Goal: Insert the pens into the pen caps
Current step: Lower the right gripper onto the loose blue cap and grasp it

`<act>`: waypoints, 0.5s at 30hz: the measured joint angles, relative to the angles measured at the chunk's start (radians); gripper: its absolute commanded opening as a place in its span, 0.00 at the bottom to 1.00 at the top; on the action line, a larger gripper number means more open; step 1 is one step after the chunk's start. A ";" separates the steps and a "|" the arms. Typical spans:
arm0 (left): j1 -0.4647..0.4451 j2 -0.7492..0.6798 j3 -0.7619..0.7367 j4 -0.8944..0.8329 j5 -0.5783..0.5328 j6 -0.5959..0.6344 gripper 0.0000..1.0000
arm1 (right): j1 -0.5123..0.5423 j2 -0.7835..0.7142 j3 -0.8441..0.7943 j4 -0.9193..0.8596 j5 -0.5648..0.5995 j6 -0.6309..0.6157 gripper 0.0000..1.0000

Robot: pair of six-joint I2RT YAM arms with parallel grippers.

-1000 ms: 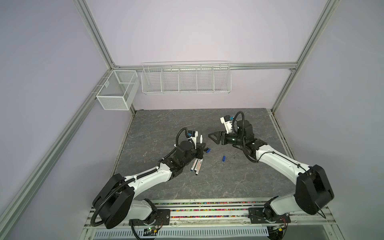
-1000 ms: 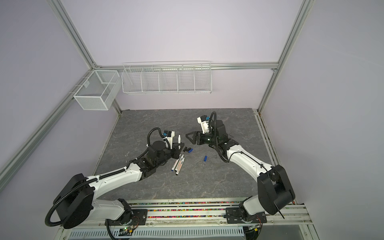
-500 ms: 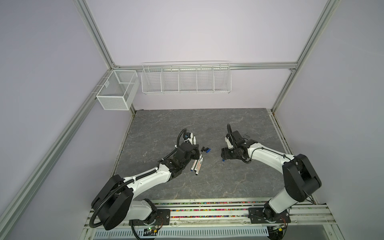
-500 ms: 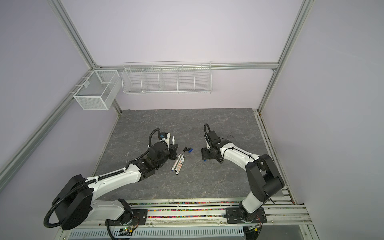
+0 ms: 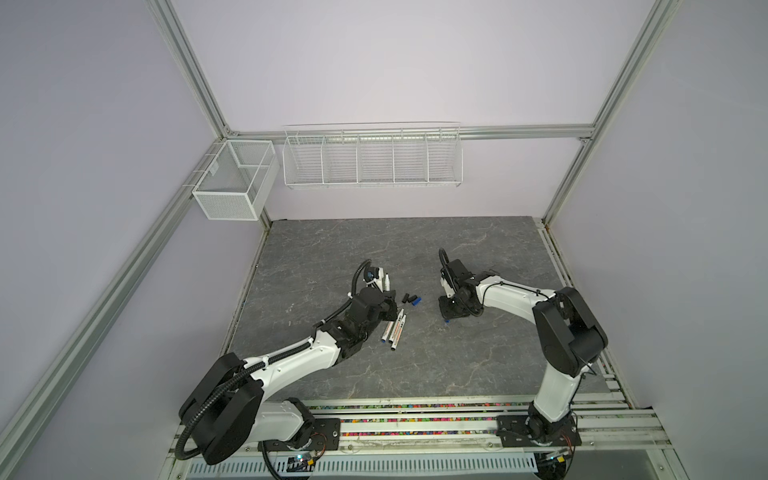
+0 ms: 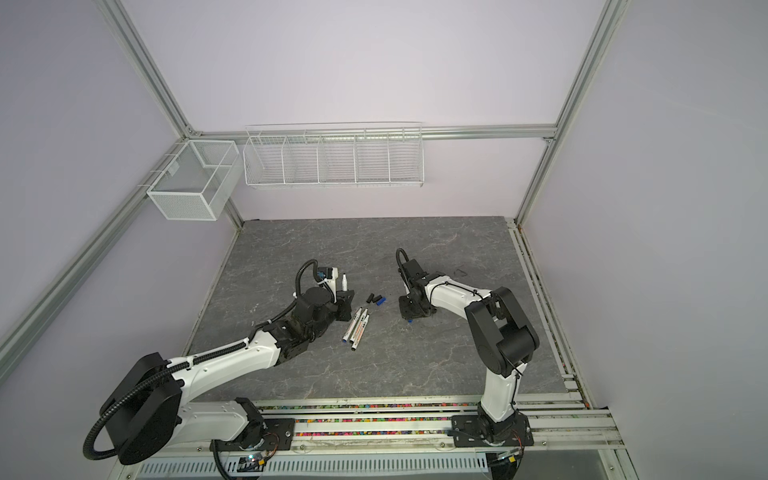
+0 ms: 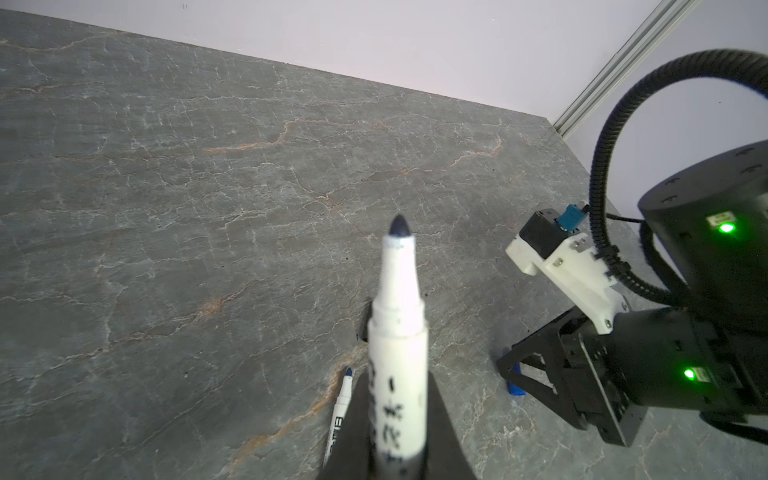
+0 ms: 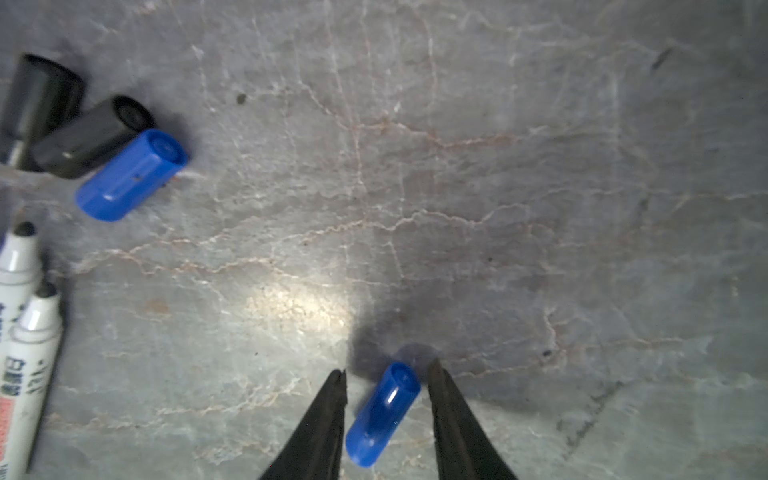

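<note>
A blue pen cap [image 8: 382, 415] is laid flat near the middle of the tabletop [image 8: 540, 208], flanked by the right gripper [image 8: 388, 368], whose jaws are set narrowly apart and are not seen touching it. Its long axis is skewed slightly from the gripper's own. An uncapped pen [image 7: 399, 332] is clamped in the left gripper [image 7: 397, 386]. The cap's open end cannot be made out.

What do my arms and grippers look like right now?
The left arm and right arm have white shells, black joints and black corrugated cables. The left gripper and right gripper are black with tapered fingers. The right arm carries green lights.
</note>
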 measured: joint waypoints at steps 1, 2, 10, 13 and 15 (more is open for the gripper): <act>0.000 0.000 -0.002 0.000 -0.001 -0.003 0.00 | 0.002 0.005 0.008 -0.010 0.003 0.000 0.34; 0.000 0.000 -0.003 -0.001 -0.001 -0.006 0.00 | 0.003 0.008 0.015 -0.019 0.005 0.000 0.32; 0.000 0.000 -0.015 0.006 0.008 -0.013 0.00 | 0.006 0.033 0.049 -0.043 -0.006 -0.014 0.10; 0.000 0.000 -0.018 0.009 0.041 -0.005 0.00 | -0.002 0.011 0.034 -0.010 -0.049 -0.010 0.10; 0.000 0.000 -0.019 0.015 0.091 0.011 0.00 | -0.010 -0.043 0.011 0.023 -0.085 -0.005 0.10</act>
